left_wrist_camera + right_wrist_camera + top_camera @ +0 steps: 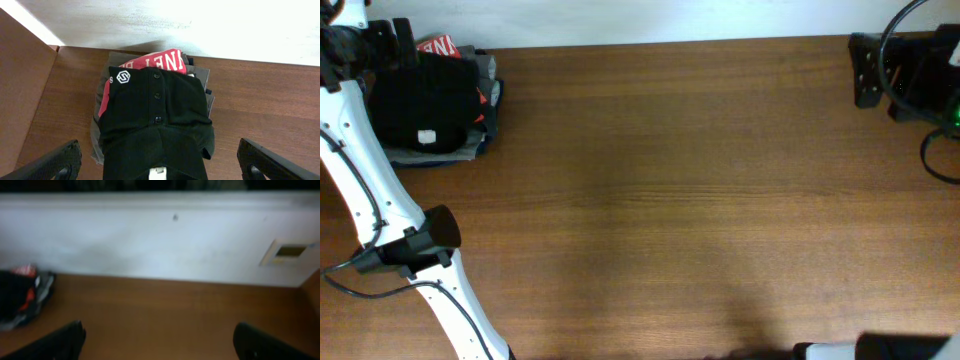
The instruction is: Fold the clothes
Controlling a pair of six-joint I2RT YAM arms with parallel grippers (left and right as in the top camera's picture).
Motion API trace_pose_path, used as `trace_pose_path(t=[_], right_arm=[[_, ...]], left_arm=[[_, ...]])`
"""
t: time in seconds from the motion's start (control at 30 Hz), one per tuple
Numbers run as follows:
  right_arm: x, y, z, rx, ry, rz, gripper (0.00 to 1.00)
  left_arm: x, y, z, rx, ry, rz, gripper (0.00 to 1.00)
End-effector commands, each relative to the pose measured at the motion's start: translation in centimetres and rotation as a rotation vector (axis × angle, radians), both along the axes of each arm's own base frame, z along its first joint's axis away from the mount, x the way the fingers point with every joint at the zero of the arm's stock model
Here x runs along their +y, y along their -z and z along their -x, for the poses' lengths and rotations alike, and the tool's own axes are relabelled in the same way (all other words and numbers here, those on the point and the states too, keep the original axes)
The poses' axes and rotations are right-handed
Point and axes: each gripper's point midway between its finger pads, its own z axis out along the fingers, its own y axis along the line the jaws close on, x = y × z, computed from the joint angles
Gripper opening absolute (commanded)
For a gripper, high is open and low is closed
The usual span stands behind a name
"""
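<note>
Jaws of left gripper spread wide, empty. Black soft-fabric short-sleeved shirt with white logo lies folded between and ahead of them, atop red garment with white lettering and grey folded garments. Jaws of right gripper spread, empty; pile far to their left.

We look down on a brown wood-grain table whose far edge meets a plain white wall. Bright light washes that wall out. Above the right end of the far edge, a small pale rectangular plate sits on the wall.
</note>
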Motion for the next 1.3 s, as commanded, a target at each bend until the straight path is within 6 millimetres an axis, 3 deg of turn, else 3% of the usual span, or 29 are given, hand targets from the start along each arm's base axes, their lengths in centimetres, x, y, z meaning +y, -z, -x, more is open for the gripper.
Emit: trace_pose_path(t=[0.0,0.2,0.4,0.53,0.77,0.97,1.27], right_arm=[[-0.5,0.5,1.7,-0.026,0.035,0.03,0.99],[-0.6,6.1,1.6,-0.063,0.038,0.032,0.99],[-0.2,15.3,1.6,-0.103,0.018,0.027,0.99],[0.9,21.3,2.5,-0.174,-0.037,0.013,0.99],[1.4,29.0,5.2,-0.255,-0.05,0.015,0.99],[1.3,32.1,7.0,-0.31,-0.038,0.023,0.99],[1.4,35.7,7.4,-0.307,-0.04,0.022,0.99]], left_arm=[[-0.3,0.6,-0.3,0.008,0.007,0.023,0.99],[-0.3,0.6,-0.3,0.008,0.007,0.023,0.99],[-0.3,0.6,-0.3,0.008,0.007,0.023,0.99],[-0.3,0.6,-0.3,0.008,0.007,0.023,0.99],[-0.3,0.6,-0.3,0.008,0.007,0.023,0.99],[-0.3,0.6,-0.3,0.008,0.007,0.022,0.99],[-0.2,0.6,-0.3,0.008,0.006,0.023,0.99]])
